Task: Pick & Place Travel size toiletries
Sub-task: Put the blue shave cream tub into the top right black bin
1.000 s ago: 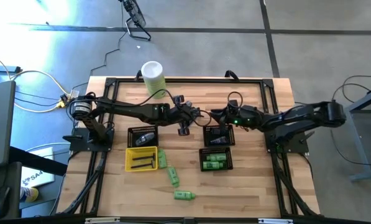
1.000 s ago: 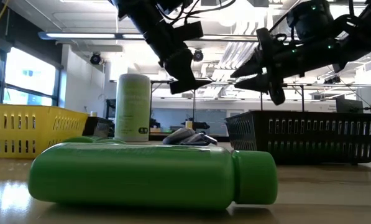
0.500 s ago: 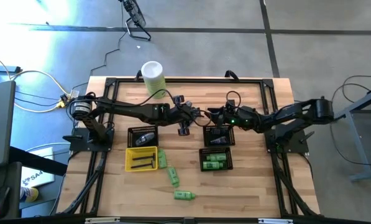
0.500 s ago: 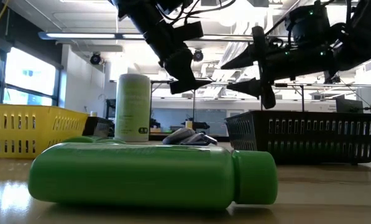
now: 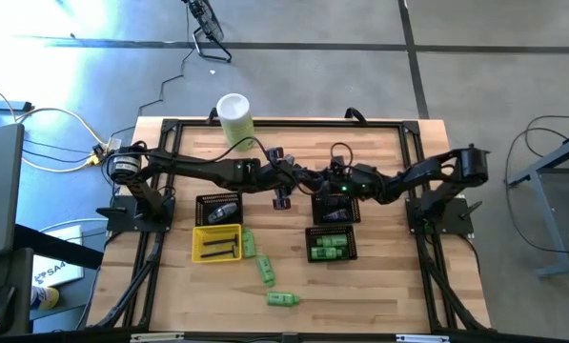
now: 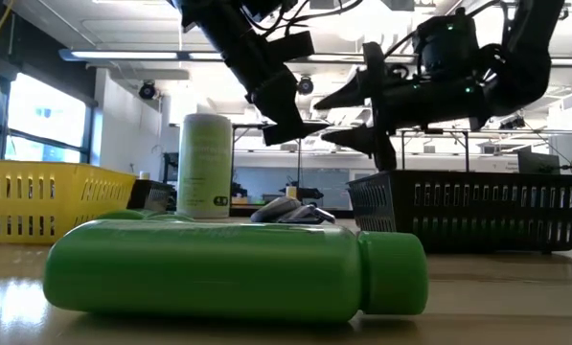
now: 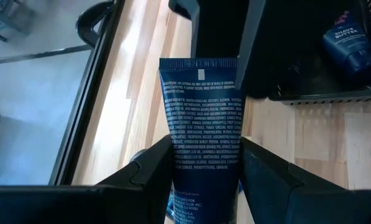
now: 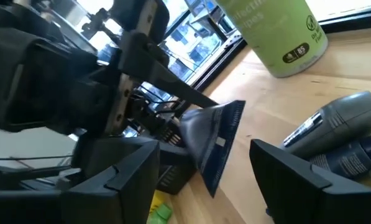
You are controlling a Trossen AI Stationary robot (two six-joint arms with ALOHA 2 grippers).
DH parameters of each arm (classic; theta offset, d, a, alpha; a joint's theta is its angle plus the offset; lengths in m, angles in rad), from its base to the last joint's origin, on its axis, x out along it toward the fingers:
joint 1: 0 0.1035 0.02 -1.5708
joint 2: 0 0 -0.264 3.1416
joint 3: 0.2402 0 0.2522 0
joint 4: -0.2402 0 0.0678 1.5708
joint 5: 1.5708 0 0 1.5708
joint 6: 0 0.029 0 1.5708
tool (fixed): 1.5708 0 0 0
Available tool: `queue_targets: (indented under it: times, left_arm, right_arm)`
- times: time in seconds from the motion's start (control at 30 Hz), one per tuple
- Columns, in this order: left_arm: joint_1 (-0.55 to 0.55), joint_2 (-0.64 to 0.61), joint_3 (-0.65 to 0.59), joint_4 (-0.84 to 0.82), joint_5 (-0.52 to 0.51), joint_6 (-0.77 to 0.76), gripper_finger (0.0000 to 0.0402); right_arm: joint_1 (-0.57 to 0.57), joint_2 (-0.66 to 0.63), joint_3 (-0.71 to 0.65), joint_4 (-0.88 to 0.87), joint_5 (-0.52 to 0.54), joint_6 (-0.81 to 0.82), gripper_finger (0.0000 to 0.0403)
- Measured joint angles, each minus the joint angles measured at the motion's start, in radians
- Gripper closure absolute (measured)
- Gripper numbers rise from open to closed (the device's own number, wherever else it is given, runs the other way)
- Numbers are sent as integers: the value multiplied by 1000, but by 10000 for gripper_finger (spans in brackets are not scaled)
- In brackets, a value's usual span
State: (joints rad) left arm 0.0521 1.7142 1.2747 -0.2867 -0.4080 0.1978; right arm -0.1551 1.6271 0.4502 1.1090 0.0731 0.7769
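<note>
A dark blue tube with white print (image 7: 201,124) hangs above the table's middle, and my left gripper (image 5: 300,175) is shut on it. Its flat crimped end (image 8: 221,140) points at my right gripper (image 5: 319,179). That gripper is open and level, with one finger on each side of the crimped end and not touching it. Three green bottles (image 5: 267,270) lie on the wood near the front. One of them (image 6: 238,268) fills the low view's foreground. My left gripper pinches the tube's printed body (image 7: 204,177), back from the crimped end, between its two fingers (image 7: 149,171). The tube sticks out forward along the fingers. It is lifted clear of the table, and its crimped end (image 7: 197,63) points toward the table's right.
A tall pale-green canister (image 5: 235,119) stands at the back. A black basket (image 5: 219,209) and a yellow tray (image 5: 216,244) sit on the left. Two black baskets (image 5: 335,208) sit on the right, the nearer one (image 5: 332,246) with green bottles. Grey tubes (image 8: 337,124) lie under the grippers.
My right gripper has moved toward the table's left, up to the left gripper and the tube's crimped end. It has rolled somewhat and opened wider. The left gripper and the tube have kept still.
</note>
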Motion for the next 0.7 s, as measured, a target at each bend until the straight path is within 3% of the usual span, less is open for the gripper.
queue_targets:
  times: [0.23, 0.7]
  left_arm:
    - [0, 0, 0, -4, -1, 0, 241]
    - [0, 0, 0, -22, -3, -1, 241]
  right_arm:
    - [0, 17, 11, 3, 1, -3, 172]
    - [-3, 17, 11, 2, 3, -22, 299]
